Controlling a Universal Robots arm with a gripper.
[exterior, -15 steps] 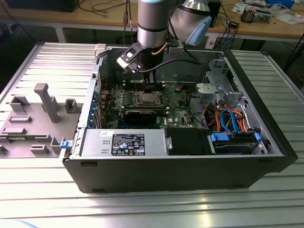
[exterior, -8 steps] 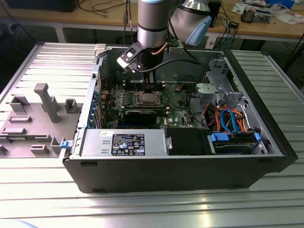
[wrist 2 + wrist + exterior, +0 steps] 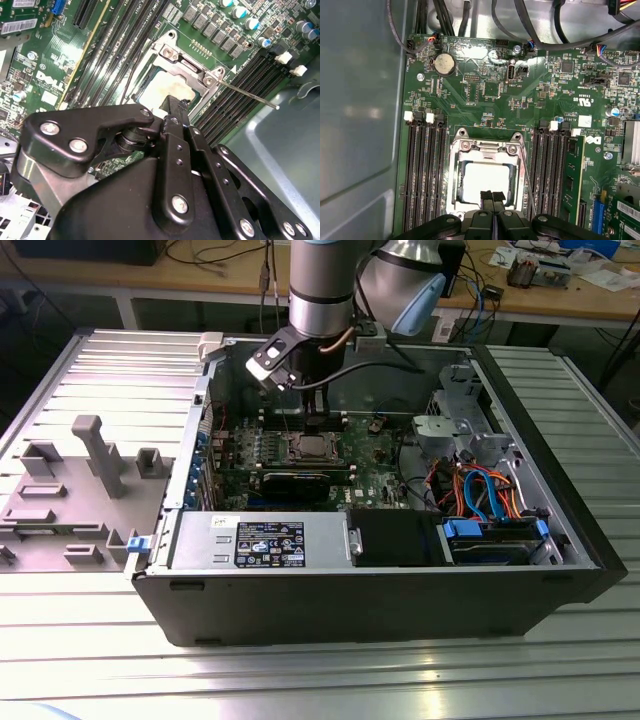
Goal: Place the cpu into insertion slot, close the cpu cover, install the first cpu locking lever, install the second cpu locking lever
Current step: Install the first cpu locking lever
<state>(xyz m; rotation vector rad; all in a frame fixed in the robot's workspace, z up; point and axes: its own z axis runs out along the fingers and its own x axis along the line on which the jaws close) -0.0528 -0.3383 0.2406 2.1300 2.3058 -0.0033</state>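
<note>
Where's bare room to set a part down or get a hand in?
Free: the ribbed table along the near side of the case, and the bare case panel beside the memory slots. Crowded: the gripper over the cpu; cables at the exterior view's right.

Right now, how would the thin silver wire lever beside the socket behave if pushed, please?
Likely springy: the thin silver wire lever is long, slender, free at one end. Probably slippery: bare shiny metal.

Printed sticker point(image 3: 268, 543) on grey box point(image 3: 195, 538) — motherboard point(image 3: 485, 95) lettering.
</note>
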